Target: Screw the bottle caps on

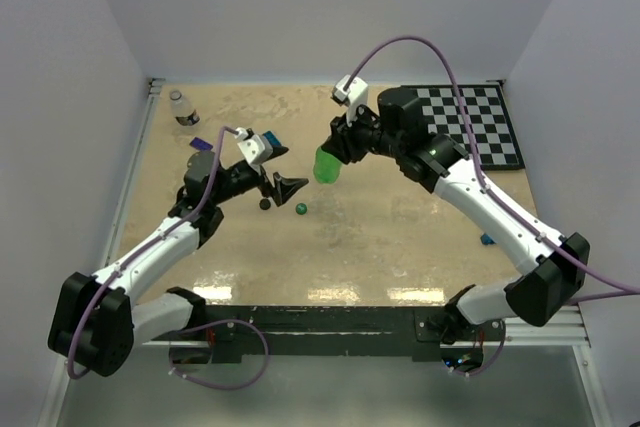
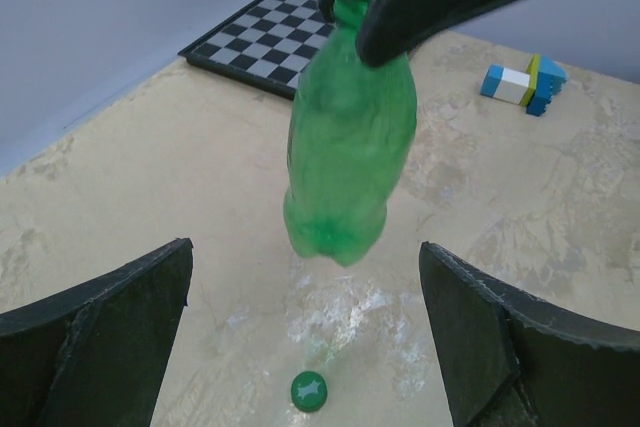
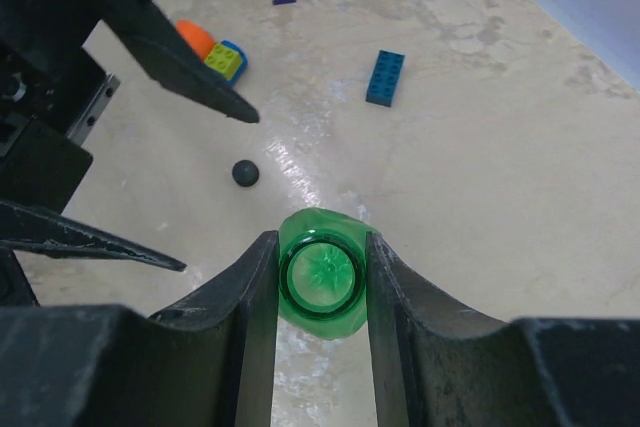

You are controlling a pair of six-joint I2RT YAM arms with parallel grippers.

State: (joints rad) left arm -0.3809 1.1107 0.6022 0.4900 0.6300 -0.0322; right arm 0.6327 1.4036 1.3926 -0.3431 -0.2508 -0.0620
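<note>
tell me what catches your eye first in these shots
The green bottle hangs capless above the middle of the table, pinched at its neck by the right gripper. Just below it, the green cap and black ball lie loose beside the wide-open left gripper.

Top external view: fixed high above the near edge, looking down and forward over the whole bench (image 1: 400, 247) from afar. Left wrist view: low and close, facing across the bench toward the hanging green bottle (image 2: 345, 157) and the chessboard (image 2: 270, 37) beyond. Right wrist view: very near, looking down onto that bottle's top; all three views share it.
</note>
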